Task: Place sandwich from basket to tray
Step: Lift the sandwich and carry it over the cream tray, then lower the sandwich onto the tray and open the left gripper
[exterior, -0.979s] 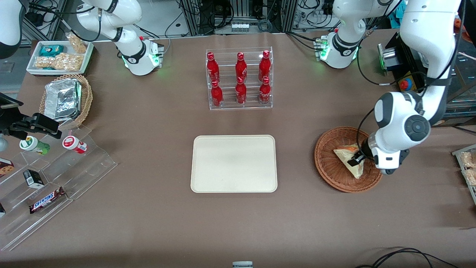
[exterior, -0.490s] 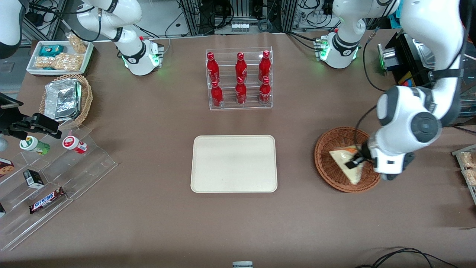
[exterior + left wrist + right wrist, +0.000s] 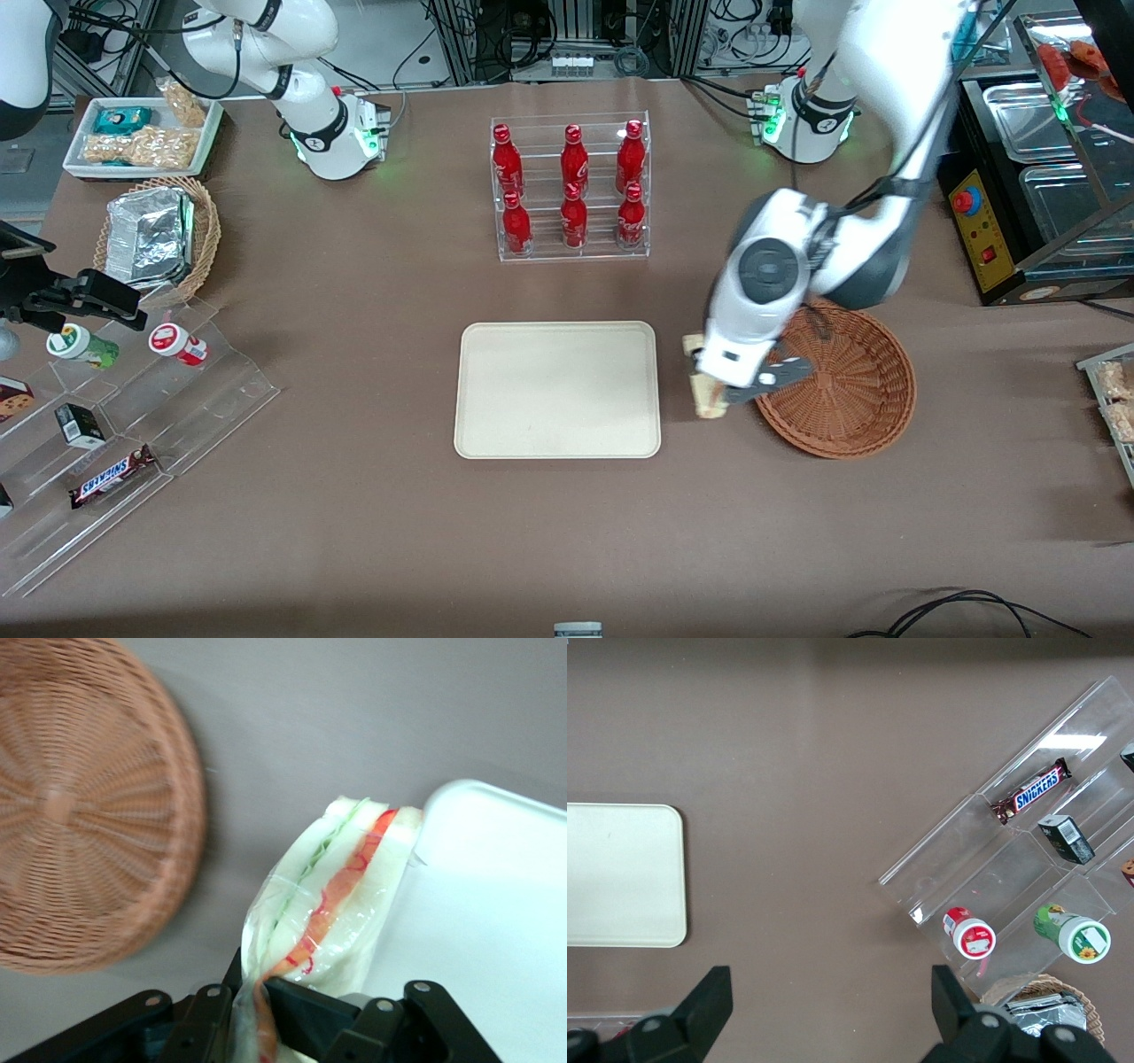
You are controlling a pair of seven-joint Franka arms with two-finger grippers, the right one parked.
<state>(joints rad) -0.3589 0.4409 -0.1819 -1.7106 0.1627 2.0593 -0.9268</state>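
My left gripper is shut on the clear-wrapped sandwich and holds it in the air over the table between the reddish-brown wicker basket and the cream tray. In the left wrist view the gripper pinches the wrapper at the sandwich's narrow end; white bread with red and green filling hangs from it. The basket shows with nothing in it, and the tray's corner lies just beside the sandwich. The tray also shows in the right wrist view.
A clear rack of red bottles stands farther from the camera than the tray. Toward the parked arm's end are a tan basket with a foil container, a white snack tray and a clear stepped stand with snacks.
My gripper has lifted the sandwich out of the basket and carried it sideways toward the tray. The basket now holds nothing.
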